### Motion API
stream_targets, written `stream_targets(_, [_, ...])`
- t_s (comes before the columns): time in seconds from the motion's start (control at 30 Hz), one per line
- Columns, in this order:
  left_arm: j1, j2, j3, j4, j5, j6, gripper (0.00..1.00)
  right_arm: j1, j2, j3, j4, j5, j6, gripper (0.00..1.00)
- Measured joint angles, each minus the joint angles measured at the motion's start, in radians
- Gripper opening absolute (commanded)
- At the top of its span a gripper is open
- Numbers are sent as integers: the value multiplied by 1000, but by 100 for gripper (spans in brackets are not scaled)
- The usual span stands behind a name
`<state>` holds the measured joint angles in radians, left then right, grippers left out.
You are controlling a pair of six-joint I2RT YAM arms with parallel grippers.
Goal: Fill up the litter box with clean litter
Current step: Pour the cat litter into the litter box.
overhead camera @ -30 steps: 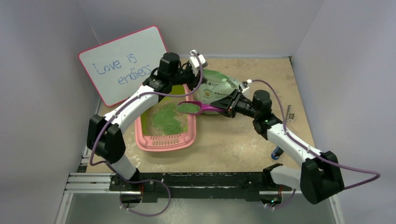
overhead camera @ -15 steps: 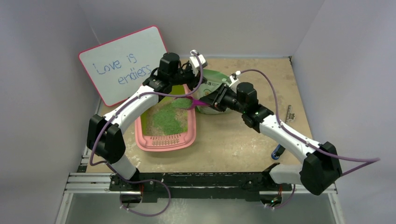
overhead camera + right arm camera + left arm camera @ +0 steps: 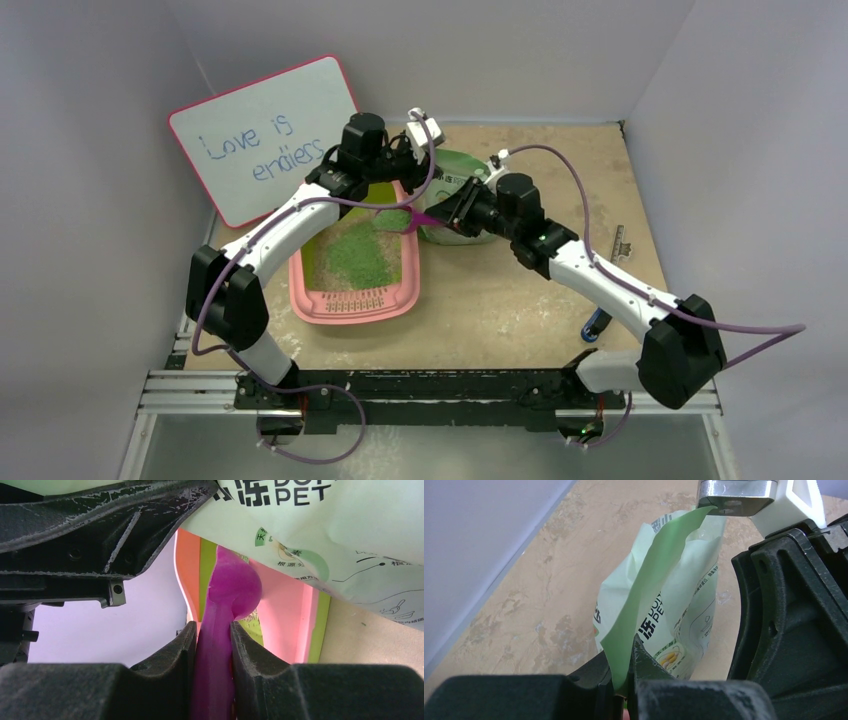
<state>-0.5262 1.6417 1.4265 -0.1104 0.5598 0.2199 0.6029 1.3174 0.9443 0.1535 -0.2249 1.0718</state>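
We look down on a tan, mottled tabletop [image 3: 500, 300] filling the middle of the top view. Left of centre on it sits a rectangular pink plastic litter box [image 3: 355, 310], its slotted lip at the near end. Just right of the box's far end, at upper centre, rests a pale green printed bag [image 3: 455, 180]. A pink-framed whiteboard [image 3: 265, 135] leans at the upper left. At the lower right lies a small blue-and-black object [image 3: 594, 325], and near the right edge a small metal strip [image 3: 621, 243].

"Love is" is handwritten on the whiteboard [image 3: 262, 135], the second line reading "endless". "PET" is printed on the pale green bag [image 3: 350, 530].
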Motion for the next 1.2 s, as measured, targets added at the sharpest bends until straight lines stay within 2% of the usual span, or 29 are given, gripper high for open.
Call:
stream_targets(0.17, [0, 0, 0, -3, -4, 8, 0, 16, 0, 10, -30, -1, -27, 0])
stream_targets(0.4, [0, -1, 0, -3, -7, 8, 0, 103, 11, 63, -127, 60, -102, 0])
stream_targets(0.63, [0, -2, 0, -4, -7, 8, 0, 133, 64, 195, -253, 141, -204, 0])
stream_targets(0.9, [0, -2, 0, -5, -8, 8, 0, 179, 116, 260, -307, 166, -290, 0])
stream_targets(1.2, [-1, -5, 0, -12, -14, 10, 0, 209, 89, 261, -336, 232, -353, 0])
